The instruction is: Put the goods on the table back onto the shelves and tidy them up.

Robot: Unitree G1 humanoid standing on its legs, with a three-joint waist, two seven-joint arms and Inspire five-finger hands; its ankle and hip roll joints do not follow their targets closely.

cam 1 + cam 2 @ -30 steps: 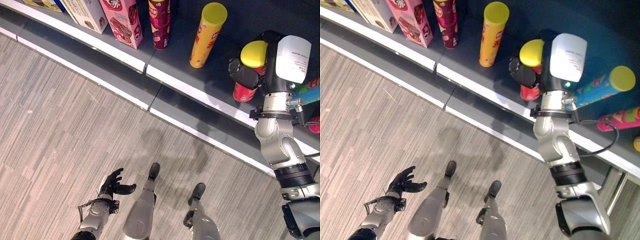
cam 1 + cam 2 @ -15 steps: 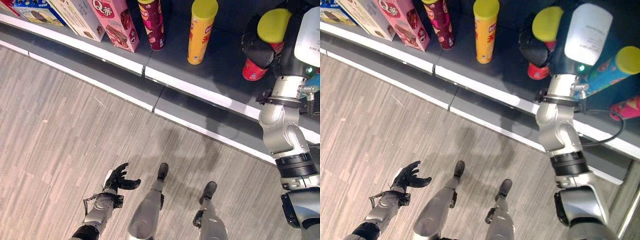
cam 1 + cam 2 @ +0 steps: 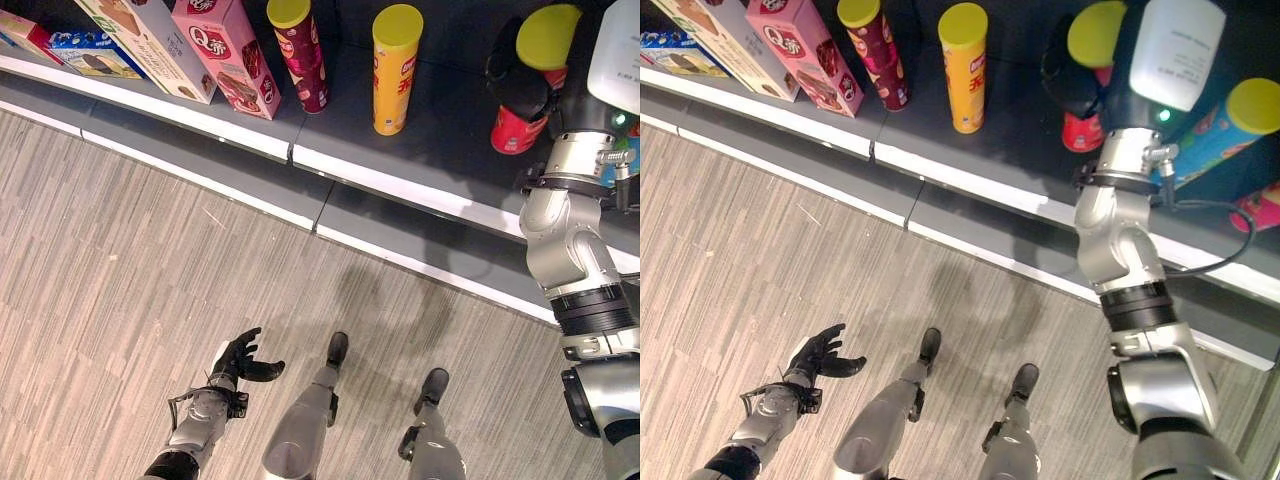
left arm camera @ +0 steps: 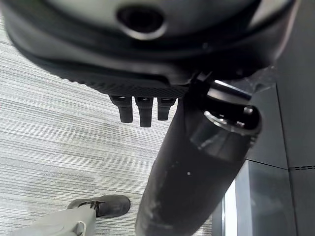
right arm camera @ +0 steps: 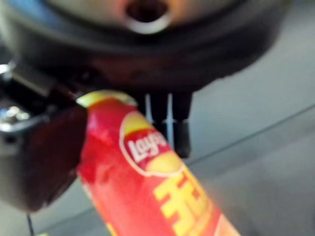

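Right hand clenched around red chip can mid-body above shelf; light, stiff, slick, tips easily.

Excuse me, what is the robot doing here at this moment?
The right hand is closed around a red chip can with a yellow lid and holds it over the dark shelf, beside a yellow can and a maroon can. The left hand hangs open above the floor.
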